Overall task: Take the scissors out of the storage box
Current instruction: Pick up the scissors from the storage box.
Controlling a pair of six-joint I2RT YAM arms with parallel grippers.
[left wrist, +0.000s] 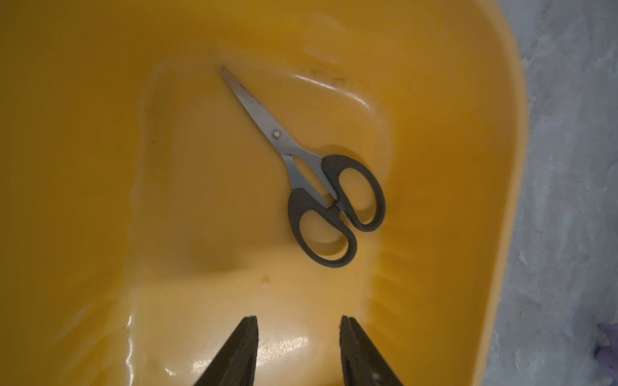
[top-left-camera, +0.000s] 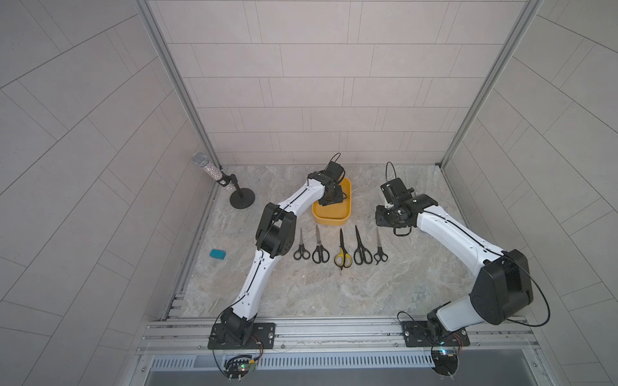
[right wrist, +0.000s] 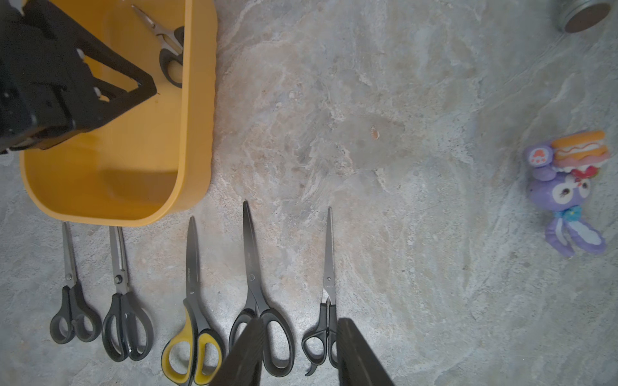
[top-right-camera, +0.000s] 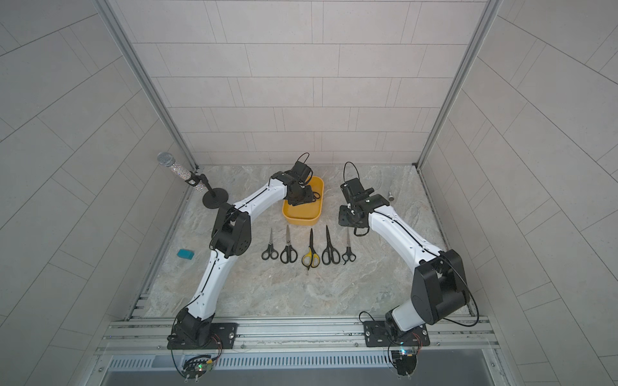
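The left arm (top-left-camera: 291, 204) reaches from its near-left base with the elbow raised and the wrist bent down. The left gripper (left wrist: 298, 319) hangs inside the storage box (top-left-camera: 332, 220), jaws apart and empty. One black-handled pair of scissors (left wrist: 277, 133) lies flat on the box floor, blades closed, just beyond the fingertips and untouched. Nearer than the box, a row of five scissors (top-left-camera: 341, 244) lies on the table (top-left-camera: 301, 294), tips pointing far. The right arm (top-left-camera: 444, 227) bends inward. The right gripper (right wrist: 301, 320) hovers right of the box, jaws apart, holding nothing. Small print on two dark blades is too fine to read.
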